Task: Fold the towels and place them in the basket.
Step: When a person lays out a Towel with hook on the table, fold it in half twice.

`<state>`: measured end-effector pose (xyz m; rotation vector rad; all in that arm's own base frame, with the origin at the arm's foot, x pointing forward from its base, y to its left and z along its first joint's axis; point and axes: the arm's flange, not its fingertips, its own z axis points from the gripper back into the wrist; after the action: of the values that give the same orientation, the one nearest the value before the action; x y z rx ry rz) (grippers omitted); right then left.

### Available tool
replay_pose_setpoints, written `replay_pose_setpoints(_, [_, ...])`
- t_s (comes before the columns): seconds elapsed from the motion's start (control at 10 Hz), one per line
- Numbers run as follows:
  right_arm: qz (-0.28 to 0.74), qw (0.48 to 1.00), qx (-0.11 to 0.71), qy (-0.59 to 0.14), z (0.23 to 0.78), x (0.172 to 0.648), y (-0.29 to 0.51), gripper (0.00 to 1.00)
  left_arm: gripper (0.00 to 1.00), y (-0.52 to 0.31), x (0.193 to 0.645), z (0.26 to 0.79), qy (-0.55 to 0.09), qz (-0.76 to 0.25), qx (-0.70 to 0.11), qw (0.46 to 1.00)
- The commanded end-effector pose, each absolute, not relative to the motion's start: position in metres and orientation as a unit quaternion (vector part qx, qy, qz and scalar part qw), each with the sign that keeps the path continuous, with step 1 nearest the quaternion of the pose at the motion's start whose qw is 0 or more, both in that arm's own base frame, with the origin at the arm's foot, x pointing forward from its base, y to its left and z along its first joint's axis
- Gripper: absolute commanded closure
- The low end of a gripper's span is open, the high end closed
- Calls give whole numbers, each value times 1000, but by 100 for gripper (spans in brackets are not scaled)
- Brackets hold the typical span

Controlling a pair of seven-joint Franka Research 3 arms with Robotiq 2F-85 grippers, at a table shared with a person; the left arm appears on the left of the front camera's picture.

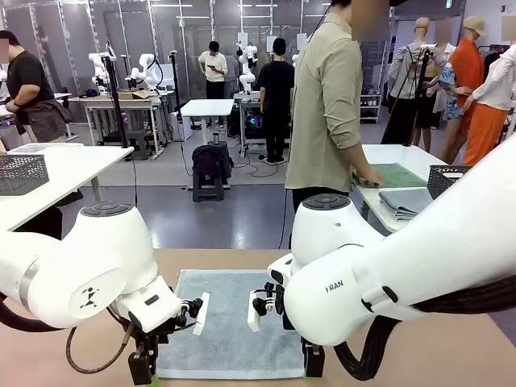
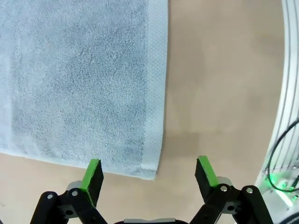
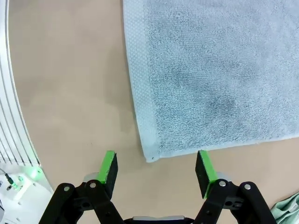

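Observation:
A pale blue-grey towel (image 1: 234, 322) lies flat on the brown table (image 1: 451, 347). My left gripper (image 1: 143, 367) hangs open over the towel's near left corner. In the left wrist view that corner of the towel (image 2: 79, 79) sits between the green pads of the left gripper (image 2: 148, 163). My right gripper (image 1: 313, 361) is open over the near right corner. The right wrist view shows the towel (image 3: 215, 74) with its corner between the spread fingers of the right gripper (image 3: 155, 156). An edge of a mint green towel (image 3: 287, 212) peeks in there. A dark grey mesh basket (image 1: 447, 179) stands on a white side table.
A person (image 1: 326, 105) stands at the far side, one hand on a green cloth (image 1: 401, 174) on the white side table (image 1: 379, 153), beside stacked grey cloths (image 1: 407, 201). A similar mesh basket (image 1: 22, 173) sits on the left white table. Bare tabletop flanks the towel.

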<state>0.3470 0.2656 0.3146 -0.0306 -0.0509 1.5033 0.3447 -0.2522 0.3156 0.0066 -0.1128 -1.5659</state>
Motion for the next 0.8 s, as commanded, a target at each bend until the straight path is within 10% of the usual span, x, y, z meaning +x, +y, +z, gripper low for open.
replay_pose_setpoints(0.0, [681, 732, -22, -31, 304, 344, 263, 16, 0, -252, 348, 306, -64, -704, 28, 707])
replay_pose_setpoints(0.7, [690, 723, -26, -25, 288, 351, 262, 16, 0, -254, 354, 296, -59, -712, 42, 699])
